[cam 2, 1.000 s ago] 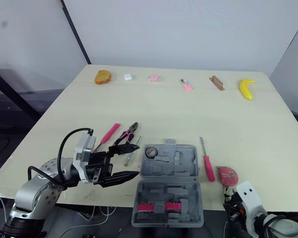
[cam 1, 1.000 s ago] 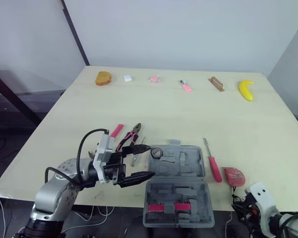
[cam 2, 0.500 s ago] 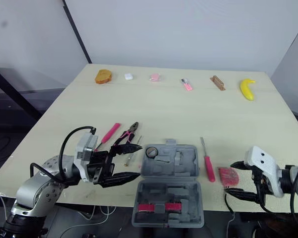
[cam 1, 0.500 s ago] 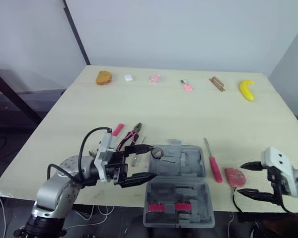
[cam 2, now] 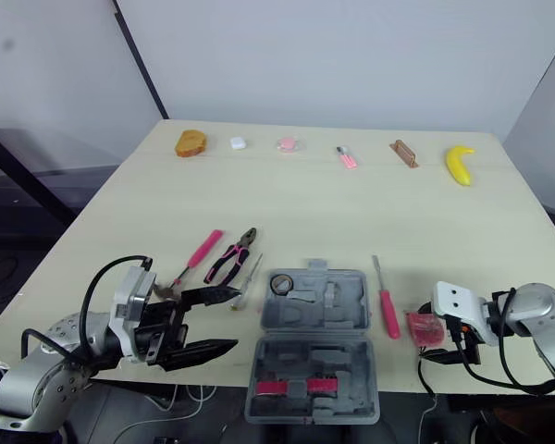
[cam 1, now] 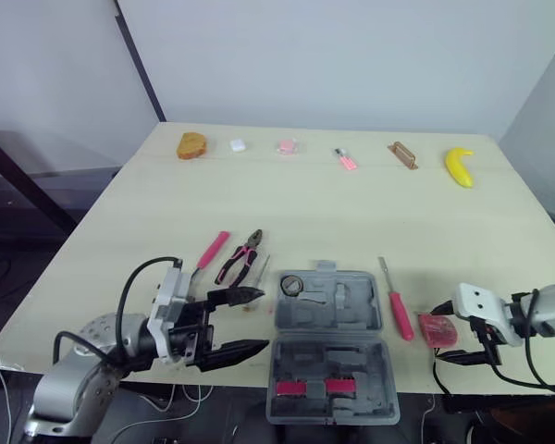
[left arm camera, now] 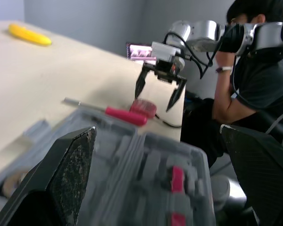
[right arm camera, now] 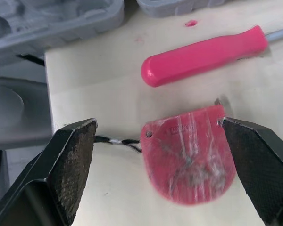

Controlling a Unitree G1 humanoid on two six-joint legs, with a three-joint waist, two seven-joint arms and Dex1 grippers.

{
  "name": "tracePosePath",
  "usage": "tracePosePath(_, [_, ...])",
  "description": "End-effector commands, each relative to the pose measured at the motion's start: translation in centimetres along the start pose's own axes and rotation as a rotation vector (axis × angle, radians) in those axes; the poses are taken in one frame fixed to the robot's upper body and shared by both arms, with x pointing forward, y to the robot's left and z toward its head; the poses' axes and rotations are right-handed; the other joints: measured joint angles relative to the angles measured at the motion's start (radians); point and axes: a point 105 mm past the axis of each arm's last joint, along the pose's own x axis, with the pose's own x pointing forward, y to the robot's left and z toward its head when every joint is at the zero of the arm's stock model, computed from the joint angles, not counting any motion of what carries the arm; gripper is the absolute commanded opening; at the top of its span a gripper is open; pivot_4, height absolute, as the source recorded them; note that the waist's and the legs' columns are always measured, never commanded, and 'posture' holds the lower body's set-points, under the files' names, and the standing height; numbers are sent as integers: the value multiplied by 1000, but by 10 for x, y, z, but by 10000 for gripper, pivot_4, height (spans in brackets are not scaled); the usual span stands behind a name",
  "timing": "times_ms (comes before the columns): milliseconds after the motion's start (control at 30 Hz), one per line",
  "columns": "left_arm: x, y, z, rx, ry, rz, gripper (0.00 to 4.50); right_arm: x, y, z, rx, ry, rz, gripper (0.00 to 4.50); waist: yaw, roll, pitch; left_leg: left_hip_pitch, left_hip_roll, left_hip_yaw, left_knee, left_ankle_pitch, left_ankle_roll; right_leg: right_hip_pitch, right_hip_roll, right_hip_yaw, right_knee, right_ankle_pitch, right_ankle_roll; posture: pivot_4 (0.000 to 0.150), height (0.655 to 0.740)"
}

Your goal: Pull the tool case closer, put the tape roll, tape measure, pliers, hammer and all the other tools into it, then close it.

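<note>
Drawn inward, the open right gripper is set around the tape measure. The left gripper is held open.

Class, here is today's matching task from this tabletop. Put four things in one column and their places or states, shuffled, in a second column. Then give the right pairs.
Things:
1. banana
2. tool case
3. pliers
4. screwdriver

Places or states:
A. lying open at the near edge of the table
B. just right of the tool case
C. at the far edge, towards the right corner
D. left of the tool case

Pairs: 1-C; 2-A; 3-D; 4-B
</note>
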Motion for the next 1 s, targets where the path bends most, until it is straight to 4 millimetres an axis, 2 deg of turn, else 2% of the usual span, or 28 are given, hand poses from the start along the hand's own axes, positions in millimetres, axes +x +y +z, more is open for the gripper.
tracePosePath(33, [-2,0,7,49,-1,0,45000,-2,-9,2,-42,2,-30,44140,1,0,0,0,0,1,0,0,0,0,0,0,0,0,0,1500,7400])
tracePosePath(200, [2,0,10,56,-8,-5,45000,0,-14,3,-55,8,-22,44140,-1,0,0,0,0,2,0,0,0,0,0,0,0,0,0,1500,7400])
tracePosePath(633, [6,-3,16,60,-21,-18,45000,10,-22,-13,-52,73,12,44140,-5,1,0,0,0,3,0,0,0,0,0,0,1,0,0,1500,7400])
tracePosePath(767, [6,-4,15,57,-19,-16,45000,11,-21,-16,-48,88,23,33920,-5,1,0,0,0,3,0,0,0,0,0,1,1,0,0,1500,7400])
tracePosePath(800, [5,-4,14,55,-18,-15,45000,11,-21,-17,-46,91,25,29440,-5,1,0,1,0,3,0,0,0,0,0,1,1,0,0,1500,7400])
tracePosePath(1000, [6,-2,13,51,-21,-10,45000,9,-22,-17,-38,90,6,29443,-5,1,0,1,0,3,0,0,0,0,0,1,1,0,0,1500,7400])
